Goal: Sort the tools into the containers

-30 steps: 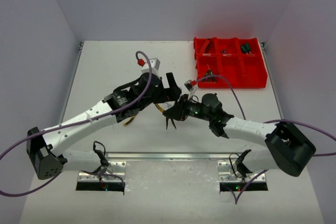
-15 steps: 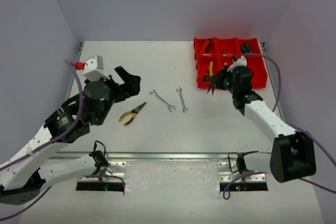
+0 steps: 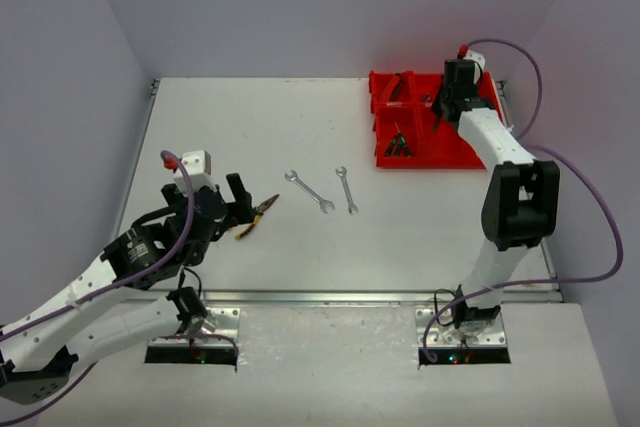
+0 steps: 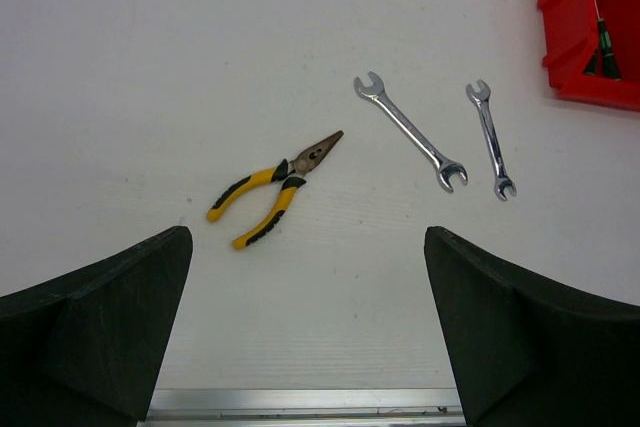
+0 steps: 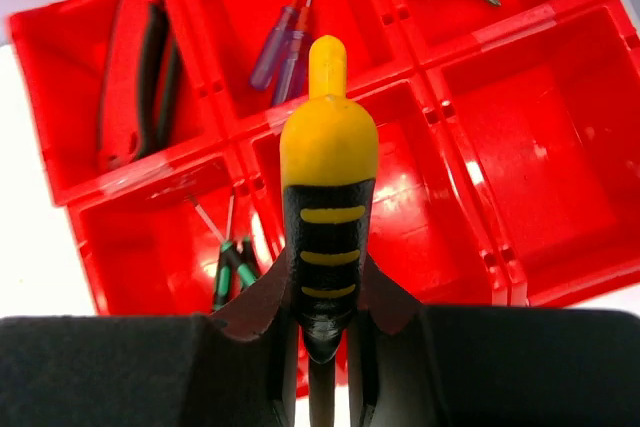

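Directly beneath the right pincer [image 5: 325, 322] spread the containers [image 3: 455, 147], the red block of compartments at the far right corner of the table [image 3: 220, 117]. This is the pairing that matters. That pincer is clamped on a yellow-handled tool [image 5: 328, 172] (a pair of pliers seen edge-on, one banded handle in front of the other). The tool's long axis runs straight out along the fingers, handle end leading toward the bins. In the wrist view the handle's tip lies over the divider between two middle compartments. The one beyond it holds the purple-handled screwdrivers [image 5: 285, 47]; the one nearer the pincer looks bare. My judgement is that the drop turns on which side of that divider the handle clears. A small shift forward would favour the purple-handled lot, while letting go as it stands risks catching the wall.

The left pincer [image 4: 305, 337] hangs wide open over the table, holding nothing. Just ahead of it, between the lines of its fingers and a little toward the left one, lie another pair of pliers [image 4: 285, 172]. Their long axis is oblique, nose pointing away and to the right, yellow handles splayed back toward the pincer. Farther ahead and to the right lie two wrenches [image 4: 410, 133], apart from each other, each running roughly away from the pincer. The left arm is plainly the nearer to all three; the right one is well apart from them.
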Robot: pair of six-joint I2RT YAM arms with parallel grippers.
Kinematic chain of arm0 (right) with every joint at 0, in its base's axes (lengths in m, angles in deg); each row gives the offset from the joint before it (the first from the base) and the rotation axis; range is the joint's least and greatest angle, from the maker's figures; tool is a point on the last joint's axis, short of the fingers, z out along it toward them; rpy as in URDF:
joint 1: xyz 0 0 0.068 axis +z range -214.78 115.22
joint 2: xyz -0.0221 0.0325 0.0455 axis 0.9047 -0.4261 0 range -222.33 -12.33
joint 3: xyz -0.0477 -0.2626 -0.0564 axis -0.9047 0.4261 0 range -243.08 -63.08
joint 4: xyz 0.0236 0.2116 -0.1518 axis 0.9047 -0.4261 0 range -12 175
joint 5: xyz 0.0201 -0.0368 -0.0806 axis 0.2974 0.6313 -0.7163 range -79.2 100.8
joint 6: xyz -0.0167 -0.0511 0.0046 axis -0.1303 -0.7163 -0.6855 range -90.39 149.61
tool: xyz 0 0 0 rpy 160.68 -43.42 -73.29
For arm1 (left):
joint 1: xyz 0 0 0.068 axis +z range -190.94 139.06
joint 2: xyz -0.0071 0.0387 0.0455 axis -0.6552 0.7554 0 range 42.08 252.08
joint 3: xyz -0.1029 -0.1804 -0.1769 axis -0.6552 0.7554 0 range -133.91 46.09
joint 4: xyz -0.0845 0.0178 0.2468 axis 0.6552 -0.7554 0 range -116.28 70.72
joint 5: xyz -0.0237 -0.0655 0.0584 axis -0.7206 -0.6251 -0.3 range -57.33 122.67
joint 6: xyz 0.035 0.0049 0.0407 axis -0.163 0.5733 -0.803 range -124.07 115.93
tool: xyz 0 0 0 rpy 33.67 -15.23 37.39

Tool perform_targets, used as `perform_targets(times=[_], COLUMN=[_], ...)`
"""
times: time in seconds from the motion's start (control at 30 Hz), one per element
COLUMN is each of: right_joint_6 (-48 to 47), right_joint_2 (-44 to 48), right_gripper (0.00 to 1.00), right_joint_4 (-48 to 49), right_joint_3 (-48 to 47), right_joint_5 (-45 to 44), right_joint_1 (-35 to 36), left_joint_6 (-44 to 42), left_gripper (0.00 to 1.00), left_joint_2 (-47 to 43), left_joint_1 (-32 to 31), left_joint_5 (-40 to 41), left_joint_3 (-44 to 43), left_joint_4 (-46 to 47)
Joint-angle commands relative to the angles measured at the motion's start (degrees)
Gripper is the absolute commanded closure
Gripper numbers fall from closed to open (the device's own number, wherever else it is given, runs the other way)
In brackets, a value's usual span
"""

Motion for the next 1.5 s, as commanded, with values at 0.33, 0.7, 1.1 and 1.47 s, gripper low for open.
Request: perform_targets(times=[0.33, 0.7, 1.1, 1.47], right_joint_6=[0.58, 2.55, 2.9, 2.97], right_joint_2=[-10.63, -12.72, -9.66, 15.87], right_gripper=[1.0, 0.73, 0.2, 0.01], right_joint_4=[-1.76, -3.34, -6.41, -7.02], right_joint_3=[-8.47, -8.07, -9.49, 8.28], right_joint_5=[-6.56, -3.98, -2.81, 28.54], right_joint_1=[-0.75, -0.92, -0.93, 1.14], left_joint_6=[-2.04, -2.14, -0.56, -5.45], left_gripper=[0.0, 0.0, 0.0, 0.0], left_joint_2=[0.86, 0.88, 2.47, 28.24], left_joint_1=[-0.34, -0.34, -0.34, 21.38], left_joint_5=[-1.11, -1.21, 0.62, -25.06], left_joint_3=[1.1, 1.27, 0.79, -2.32], left_joint_4=[3.53, 3.8, 2.6, 14.57])
